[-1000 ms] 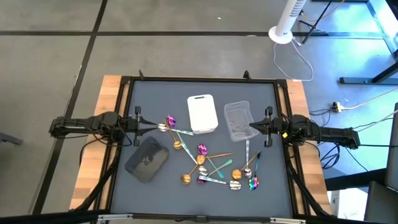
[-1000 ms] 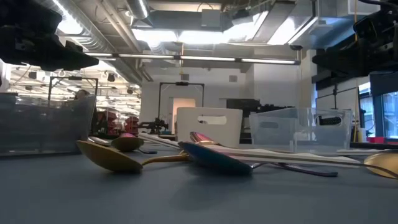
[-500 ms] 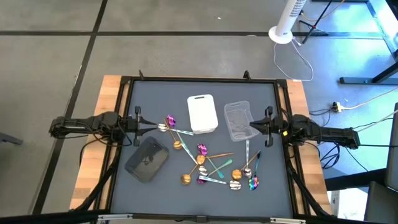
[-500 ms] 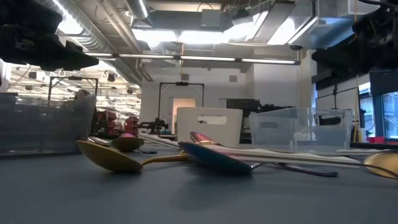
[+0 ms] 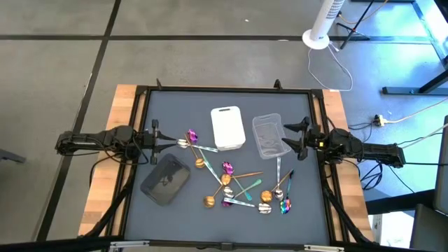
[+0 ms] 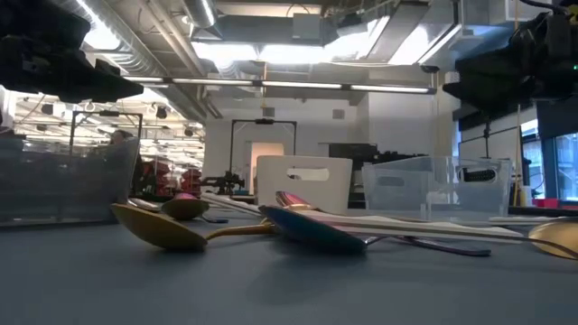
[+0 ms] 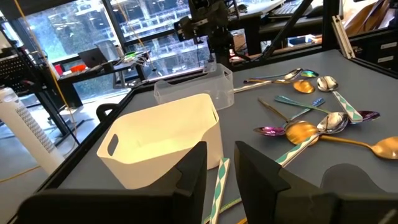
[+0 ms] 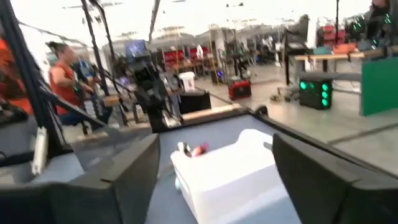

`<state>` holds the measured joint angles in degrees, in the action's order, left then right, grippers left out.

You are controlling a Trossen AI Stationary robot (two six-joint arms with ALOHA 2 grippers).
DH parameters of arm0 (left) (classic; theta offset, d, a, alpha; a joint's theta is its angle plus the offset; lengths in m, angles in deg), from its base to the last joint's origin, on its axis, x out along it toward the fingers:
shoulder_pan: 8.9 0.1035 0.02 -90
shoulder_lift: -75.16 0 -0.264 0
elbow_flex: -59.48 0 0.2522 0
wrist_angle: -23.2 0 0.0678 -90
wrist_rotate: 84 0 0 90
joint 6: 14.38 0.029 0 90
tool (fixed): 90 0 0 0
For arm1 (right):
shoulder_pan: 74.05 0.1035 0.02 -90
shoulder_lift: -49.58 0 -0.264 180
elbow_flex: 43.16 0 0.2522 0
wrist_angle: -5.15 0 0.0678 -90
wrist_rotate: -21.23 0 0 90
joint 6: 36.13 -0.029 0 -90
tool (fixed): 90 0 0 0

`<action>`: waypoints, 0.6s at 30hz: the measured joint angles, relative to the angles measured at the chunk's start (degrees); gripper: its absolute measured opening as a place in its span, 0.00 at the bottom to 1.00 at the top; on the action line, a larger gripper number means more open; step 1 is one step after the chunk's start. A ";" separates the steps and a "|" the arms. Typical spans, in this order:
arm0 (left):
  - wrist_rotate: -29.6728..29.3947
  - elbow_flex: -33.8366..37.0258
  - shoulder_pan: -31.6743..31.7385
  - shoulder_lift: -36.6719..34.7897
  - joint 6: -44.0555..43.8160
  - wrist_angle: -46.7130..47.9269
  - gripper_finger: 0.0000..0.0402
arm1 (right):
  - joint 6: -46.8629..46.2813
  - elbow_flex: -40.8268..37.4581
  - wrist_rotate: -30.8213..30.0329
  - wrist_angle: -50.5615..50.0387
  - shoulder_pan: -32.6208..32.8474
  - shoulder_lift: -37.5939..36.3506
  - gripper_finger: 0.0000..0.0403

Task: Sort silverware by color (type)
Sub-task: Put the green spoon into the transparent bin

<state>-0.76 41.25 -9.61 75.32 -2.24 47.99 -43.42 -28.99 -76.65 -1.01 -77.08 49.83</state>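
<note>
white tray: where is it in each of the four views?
High: white tray, centre, left of the clear tray.
Low: centre background, clear tray to its right.
Left wrist: foreground, clear tray behind.
Right wrist: lower centre.
Shared landmark: clear tray.

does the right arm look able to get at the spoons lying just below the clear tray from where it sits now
Probably yes. The right gripper hangs open at the table's right side beside the clear tray, and the nearest spoons lie on open mat just toward the front, with nothing standing between them in the high view.
</note>
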 joint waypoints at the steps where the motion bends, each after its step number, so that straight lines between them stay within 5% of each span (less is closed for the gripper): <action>1: 0.00 0.00 0.00 0.00 0.00 -0.02 0.19 | -0.09 0.00 0.56 1.08 0.02 0.00 0.78; 18: 0.02 0.00 0.00 -0.01 -0.15 -1.22 0.19 | -3.84 14.62 4.89 -11.14 0.01 3.53 0.76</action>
<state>-0.74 41.25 -9.61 75.31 -2.39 46.76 -47.26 -14.38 -71.77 -12.15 -77.07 53.36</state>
